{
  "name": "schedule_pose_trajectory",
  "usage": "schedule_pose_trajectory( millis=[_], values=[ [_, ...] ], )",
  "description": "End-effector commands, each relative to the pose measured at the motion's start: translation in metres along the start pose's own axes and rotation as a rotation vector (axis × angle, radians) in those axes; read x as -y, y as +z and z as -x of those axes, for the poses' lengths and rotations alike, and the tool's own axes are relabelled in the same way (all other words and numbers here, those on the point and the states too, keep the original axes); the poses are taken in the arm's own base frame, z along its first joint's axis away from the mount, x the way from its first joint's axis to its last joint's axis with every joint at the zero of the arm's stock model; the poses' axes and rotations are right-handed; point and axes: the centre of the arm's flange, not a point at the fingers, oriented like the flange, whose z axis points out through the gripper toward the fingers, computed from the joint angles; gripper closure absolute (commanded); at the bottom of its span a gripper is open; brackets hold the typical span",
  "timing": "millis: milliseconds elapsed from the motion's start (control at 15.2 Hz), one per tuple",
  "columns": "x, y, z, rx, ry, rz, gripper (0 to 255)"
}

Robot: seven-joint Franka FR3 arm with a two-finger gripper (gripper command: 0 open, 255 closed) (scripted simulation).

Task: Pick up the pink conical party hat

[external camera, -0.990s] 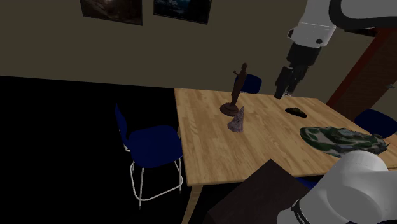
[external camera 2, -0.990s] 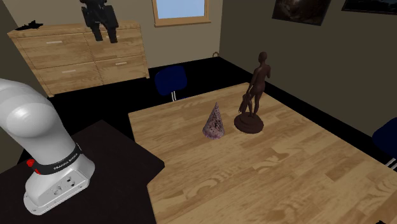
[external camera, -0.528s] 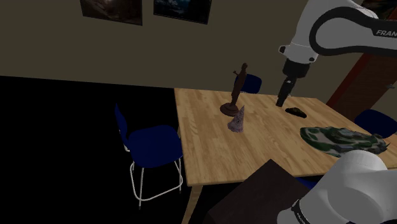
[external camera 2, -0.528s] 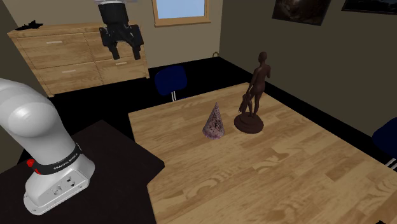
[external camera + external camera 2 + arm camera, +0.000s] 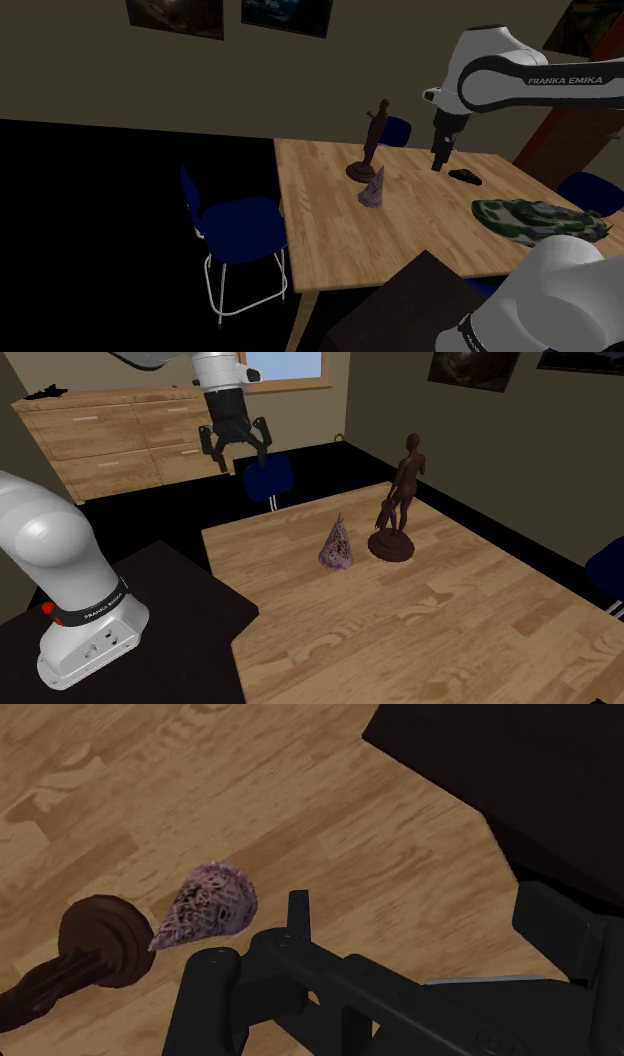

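Note:
The party hat (image 5: 372, 190) is a small pinkish patterned cone standing upright on the wooden table (image 5: 330, 235), just in front of a dark brown figurine (image 5: 371, 140). In the second exterior view the party hat (image 5: 337, 544) stands left of the figurine (image 5: 398, 502). My gripper (image 5: 238, 454) hangs open and empty in the air, well above and away from the hat, near the dark stand. In the shoulder view the gripper (image 5: 438, 160) is to the right of the figurine. The wrist view looks down on the hat (image 5: 205, 904) beside the figurine's round base (image 5: 100, 944).
A small black object (image 5: 465, 177) and a green camouflage-patterned thing (image 5: 530, 220) lie on the table at the shoulder view's right. Blue chairs (image 5: 240, 225) (image 5: 268, 480) stand around the table. A wooden dresser (image 5: 120, 437) stands behind. The dark stand (image 5: 420, 300) adjoins the table's near edge.
The gripper has come down from high up and moved toward the table, rightward in the second exterior view. Its wrist has turned. Hat and figurine have not moved.

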Motion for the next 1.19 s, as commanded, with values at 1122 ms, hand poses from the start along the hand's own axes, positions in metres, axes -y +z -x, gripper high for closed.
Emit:
schedule_pose_trajectory(
  millis=[1122],
  values=[
    [-0.154,0.142,-0.091,0.067,-0.705,0.174,0]
  ],
)
